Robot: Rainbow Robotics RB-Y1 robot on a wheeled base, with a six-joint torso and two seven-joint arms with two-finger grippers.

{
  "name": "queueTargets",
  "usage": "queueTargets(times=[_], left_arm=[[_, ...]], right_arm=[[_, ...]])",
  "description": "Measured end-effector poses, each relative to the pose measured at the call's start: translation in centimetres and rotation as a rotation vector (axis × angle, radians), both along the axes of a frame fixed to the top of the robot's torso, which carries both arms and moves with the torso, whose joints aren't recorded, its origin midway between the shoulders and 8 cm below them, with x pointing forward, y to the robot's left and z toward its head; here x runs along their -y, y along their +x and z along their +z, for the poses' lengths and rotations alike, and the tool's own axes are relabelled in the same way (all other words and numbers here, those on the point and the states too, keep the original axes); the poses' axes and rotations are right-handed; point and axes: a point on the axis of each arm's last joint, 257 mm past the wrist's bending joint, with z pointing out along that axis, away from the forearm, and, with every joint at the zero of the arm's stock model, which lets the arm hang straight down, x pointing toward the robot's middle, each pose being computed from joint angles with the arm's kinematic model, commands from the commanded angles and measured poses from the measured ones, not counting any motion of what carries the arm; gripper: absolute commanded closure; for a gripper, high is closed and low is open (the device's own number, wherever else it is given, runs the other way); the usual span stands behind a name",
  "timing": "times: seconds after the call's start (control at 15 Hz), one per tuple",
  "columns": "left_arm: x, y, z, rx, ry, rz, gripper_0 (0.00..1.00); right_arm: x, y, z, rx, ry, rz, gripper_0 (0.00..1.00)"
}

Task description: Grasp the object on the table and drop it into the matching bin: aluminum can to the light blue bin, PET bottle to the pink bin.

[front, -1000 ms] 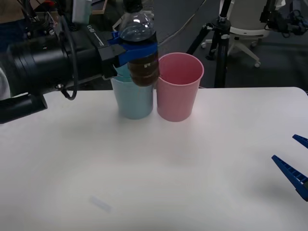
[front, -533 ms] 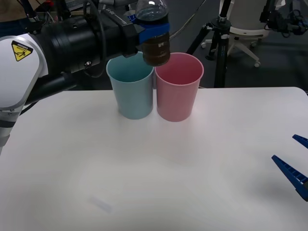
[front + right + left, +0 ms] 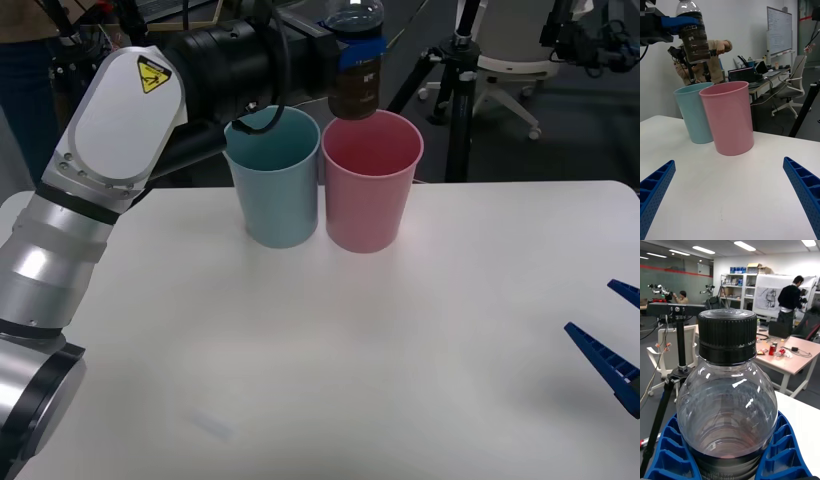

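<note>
Bottle [image 3: 356,62]: upright, clamped between the blue ribbed fingers [image 3: 662,450] of the left gripper [image 3: 357,55], held in the air above the far rim of the pink bin [image 3: 369,180]. Black cap [image 3: 727,335] on; dark label band below the fingers; base clear of the bin's mouth.
Left gripper: pinching the bottle at its shoulder, arm reaching in from the left over the blue bin [image 3: 273,178].
Pink bin: standing on the table [image 3: 330,350], just beside the blue bin, rims close or touching.
Blue bin: upright, to the left of the pink one.
Right gripper [image 3: 612,345]: held well above the table's right side, well apart from the bins, fingers [image 3: 655,187] spread wide, holding nothing.
</note>
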Motion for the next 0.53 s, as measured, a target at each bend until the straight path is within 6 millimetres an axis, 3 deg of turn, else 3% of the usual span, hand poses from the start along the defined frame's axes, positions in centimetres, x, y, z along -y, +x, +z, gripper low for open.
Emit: queueTargets(times=[0.53], left_arm=[[3.3,3.9,-3.2,-0.023,0.002,0.084,0.97]], right_arm=[[0.0,0.0,0.0,0.0,0.0,0.0,0.0]])
